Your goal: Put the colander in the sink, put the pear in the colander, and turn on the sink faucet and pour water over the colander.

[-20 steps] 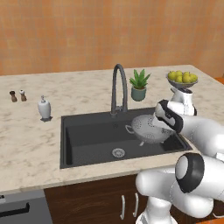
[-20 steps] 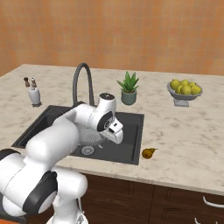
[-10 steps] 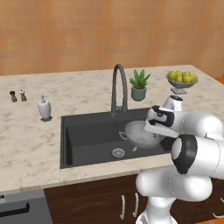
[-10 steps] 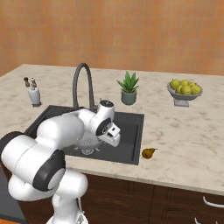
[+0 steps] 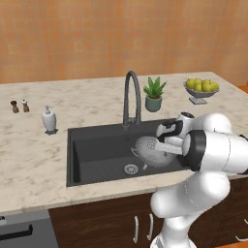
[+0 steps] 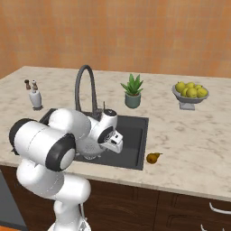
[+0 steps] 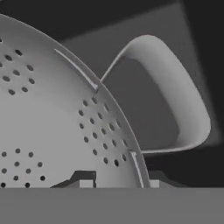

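The colander [image 7: 57,127] looked like smooth, satin perforated metal. The sink [image 5: 97,155] was matt charcoal. The counter [image 6: 189,144] resembled speckled polished stone.

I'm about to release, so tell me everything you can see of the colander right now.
The colander is a silver-grey metal bowl pierced with clusters of small holes, with a loop handle at its rim that looks large in the hand view. It sits tilted inside the dark sink, over the right half of the basin, near the round drain. The claw is at its rim by that handle, one fingertip on each side of the wall. It looks empty; the pear lies on the counter.
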